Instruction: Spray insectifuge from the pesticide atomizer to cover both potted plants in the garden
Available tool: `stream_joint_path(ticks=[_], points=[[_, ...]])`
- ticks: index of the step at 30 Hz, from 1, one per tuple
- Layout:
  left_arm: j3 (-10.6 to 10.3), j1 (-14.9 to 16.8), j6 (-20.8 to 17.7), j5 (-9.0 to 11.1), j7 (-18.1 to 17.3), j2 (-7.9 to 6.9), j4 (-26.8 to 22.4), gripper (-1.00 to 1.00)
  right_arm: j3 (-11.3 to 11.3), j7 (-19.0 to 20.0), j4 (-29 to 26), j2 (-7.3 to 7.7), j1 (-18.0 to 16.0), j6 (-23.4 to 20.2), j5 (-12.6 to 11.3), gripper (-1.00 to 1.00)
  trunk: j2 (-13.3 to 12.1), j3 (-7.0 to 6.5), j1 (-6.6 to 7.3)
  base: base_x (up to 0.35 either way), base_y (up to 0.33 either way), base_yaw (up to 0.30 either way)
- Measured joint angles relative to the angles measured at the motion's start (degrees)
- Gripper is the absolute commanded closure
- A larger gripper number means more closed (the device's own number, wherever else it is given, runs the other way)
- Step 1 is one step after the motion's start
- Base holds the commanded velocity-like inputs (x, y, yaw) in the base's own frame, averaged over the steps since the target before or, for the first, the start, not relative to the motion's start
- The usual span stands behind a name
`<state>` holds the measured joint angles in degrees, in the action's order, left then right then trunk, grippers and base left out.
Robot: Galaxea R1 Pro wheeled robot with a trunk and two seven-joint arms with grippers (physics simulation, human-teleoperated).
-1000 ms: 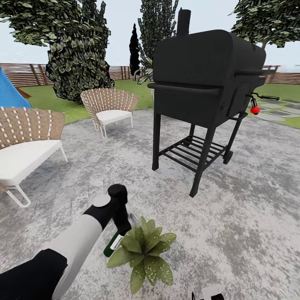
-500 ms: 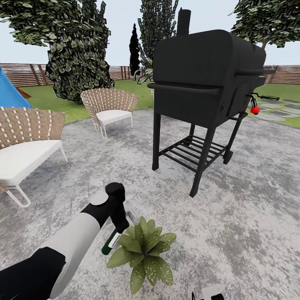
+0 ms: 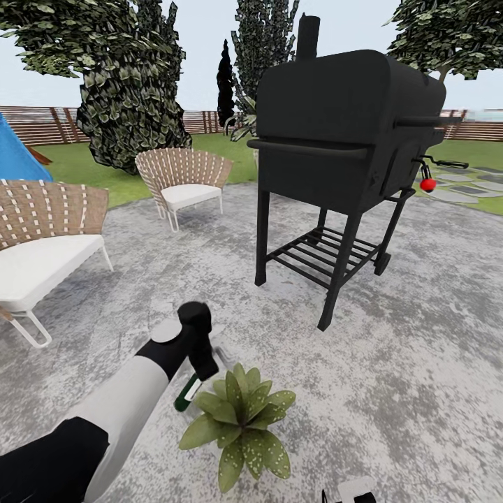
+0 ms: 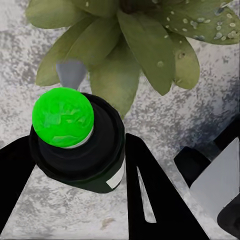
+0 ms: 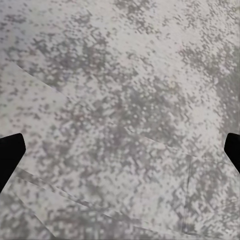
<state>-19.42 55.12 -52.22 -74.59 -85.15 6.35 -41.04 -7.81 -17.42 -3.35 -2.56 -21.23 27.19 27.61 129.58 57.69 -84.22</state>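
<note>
The pesticide atomizer (image 3: 186,395) is a dark green bottle hanging tilted just left of a potted plant (image 3: 241,419) on the grey paving. My left gripper (image 3: 201,374) is shut on it from above. In the left wrist view the atomizer (image 4: 82,155) shows a bright green dot on top and sits between the black fingers (image 4: 152,200), with the left gripper (image 4: 80,165) closed around its body. The potted plant (image 4: 140,45) with its speckled olive leaves lies right beyond the bottle. My right gripper (image 5: 120,150) is open over bare paving, with nothing between its fingertips.
A tall black grill (image 3: 342,147) on legs stands ahead to the right. Two wicker chairs with white cushions, one (image 3: 183,180) behind and one (image 3: 45,244) near, stand to the left. Lawn, trees and a wooden fence (image 3: 42,124) ring the paved area.
My left gripper has lifted slightly with the atomizer, which now hangs a little higher beside the plant. The plant and the view have not shifted.
</note>
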Motion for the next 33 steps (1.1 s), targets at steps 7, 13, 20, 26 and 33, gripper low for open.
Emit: stream_joint_path(ticks=[7,13,20,26,33], points=[[0.3,-0.1,0.0,0.6,2.9,0.42,-0.1,1.00,0.0,0.0,0.0,0.03,0.0,0.0,0.0,-1.00,0.0,0.00,0.00,0.000,0.000,0.000],[-0.5,0.6,-0.1,4.8,-2.2,0.50,2.0,1.00,0.0,0.0,0.0,0.03,0.0,0.0,0.0,-1.00,0.0,0.00,0.00,0.000,0.000,0.000],[-0.7,0.0,0.7,-5.0,-4.3,-0.61,2.9,1.00,0.0,0.0,0.0,0.03,0.0,0.0,0.0,-1.00,0.0,0.00,-0.01,-0.041,0.000,0.000],[-0.9,-0.1,0.6,-5.9,-4.3,-0.41,2.9,1.00,0.0,0.0,0.0,0.03,0.0,0.0,0.0,-1.00,0.0,0.00,-0.03,-0.301,-0.065,0.000],[-0.7,-0.1,0.5,-6.0,-4.3,-0.26,3.0,1.00,0.1,0.0,0.0,-0.06,0.0,0.0,0.0,-1.00,0.0,0.00,0.00,-0.056,-0.028,0.187]])
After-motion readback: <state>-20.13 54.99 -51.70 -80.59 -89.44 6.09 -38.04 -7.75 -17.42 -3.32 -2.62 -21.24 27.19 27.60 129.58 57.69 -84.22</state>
